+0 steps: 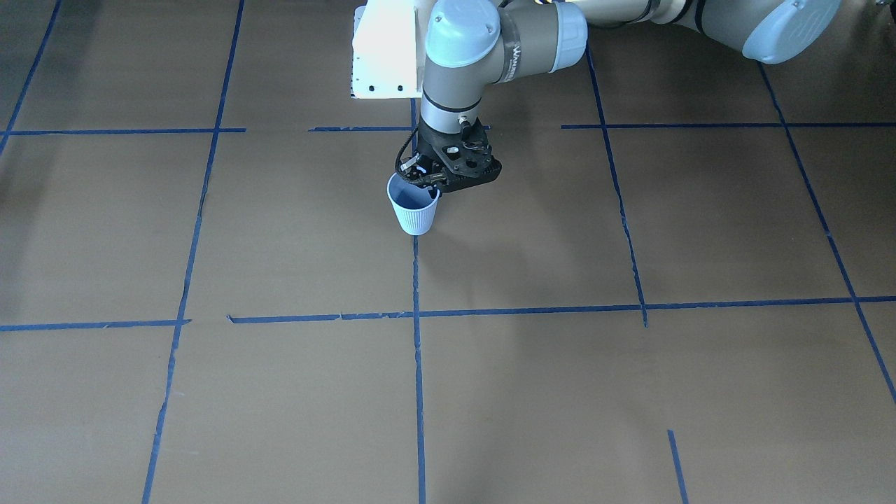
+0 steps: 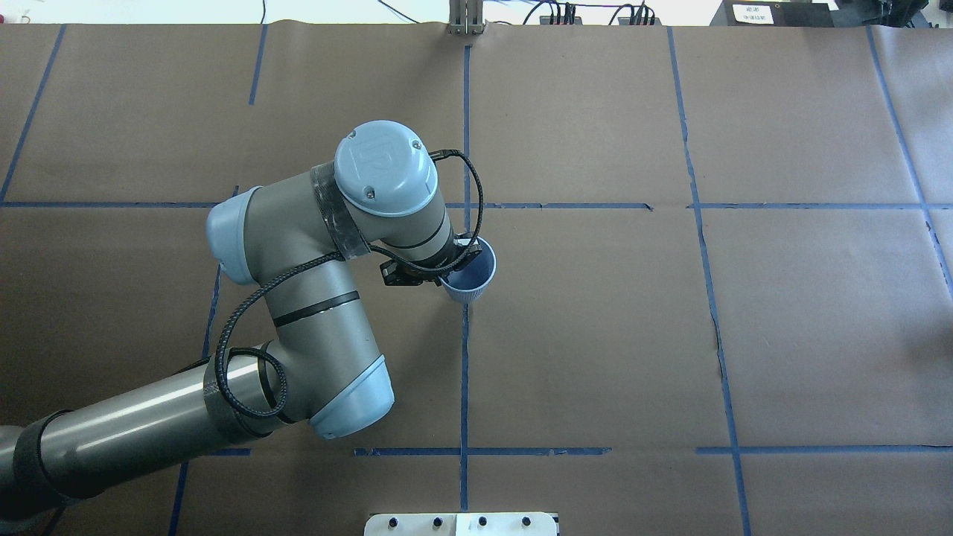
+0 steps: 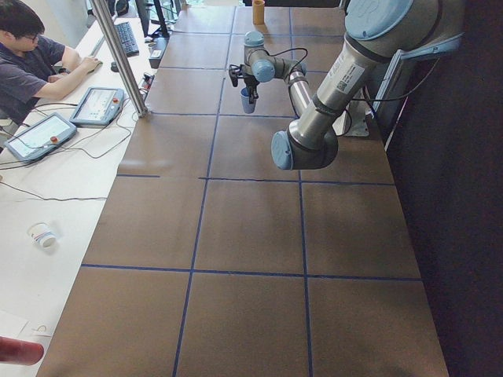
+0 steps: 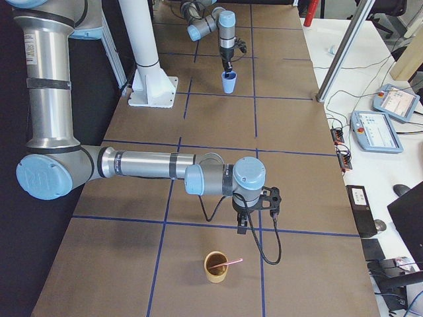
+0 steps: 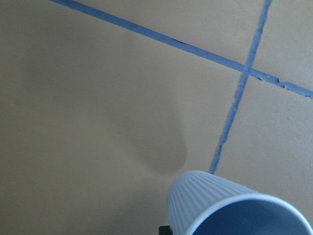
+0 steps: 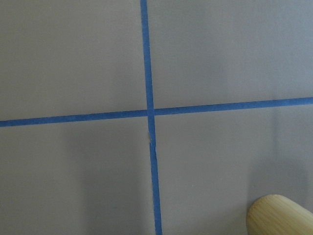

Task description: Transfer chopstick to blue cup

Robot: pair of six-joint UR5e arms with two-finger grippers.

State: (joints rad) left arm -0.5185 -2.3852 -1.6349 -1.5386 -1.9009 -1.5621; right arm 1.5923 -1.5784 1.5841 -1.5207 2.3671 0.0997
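One pink chopstick [image 4: 227, 263] is seen leaning low in a tan cup [image 4: 215, 271], its free end pointed out over the rim, away from the robot, and its lower end hidden inside. The right gripper [image 4: 242, 226] hangs near that cup, its jaws unreadable. The left gripper [image 1: 424, 180] is set at the rim of the blue cup [image 1: 414, 210]; it grips the cup there.

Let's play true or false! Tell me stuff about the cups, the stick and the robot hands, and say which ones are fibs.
1. The chopstick sits in the tan cup. True.
2. The blue cup lies on its side. False: it is held upright.
3. The left end effector is at the blue cup's rim. True.
4. The right end effector holds the chopstick. False: it hovers near the tan cup, apart from the chopstick.
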